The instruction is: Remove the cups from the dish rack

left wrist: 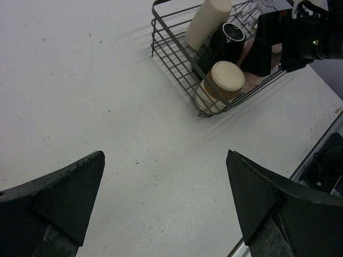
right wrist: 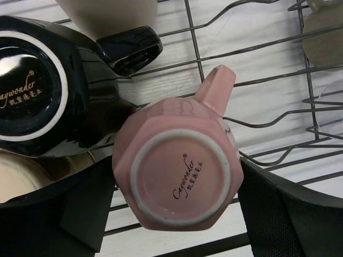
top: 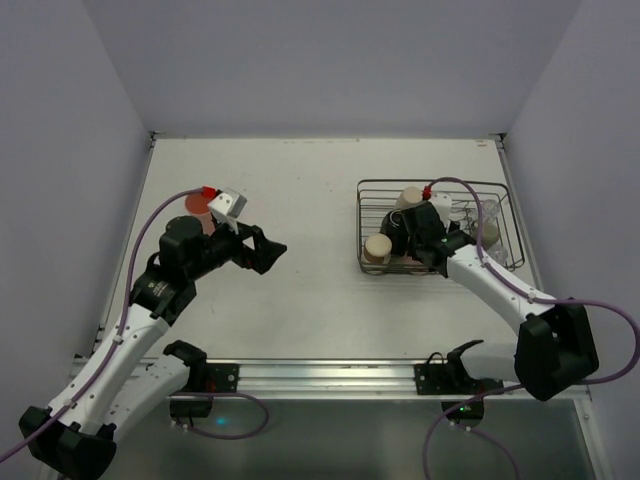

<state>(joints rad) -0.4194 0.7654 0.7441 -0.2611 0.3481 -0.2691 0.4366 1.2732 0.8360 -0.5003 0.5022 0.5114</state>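
1. the desk (top: 320, 310) carries the dish rack (top: 366, 222) at its far right.
2. left jaws are spread wide and empty above bare desk, well apart from the rack.
3. right jaws are inside the rack, closely flanking the upturned pink mug (right wrist: 177, 171); cannot tell if they grip it.
4. a black mug (right wrist: 37, 91) lies just beside it.
5. a salmon cup (top: 196, 205) sits on the desk, far left.

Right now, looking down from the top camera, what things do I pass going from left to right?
Salmon-orange cup → left gripper → dish rack, its left rim → tan cup inside it.
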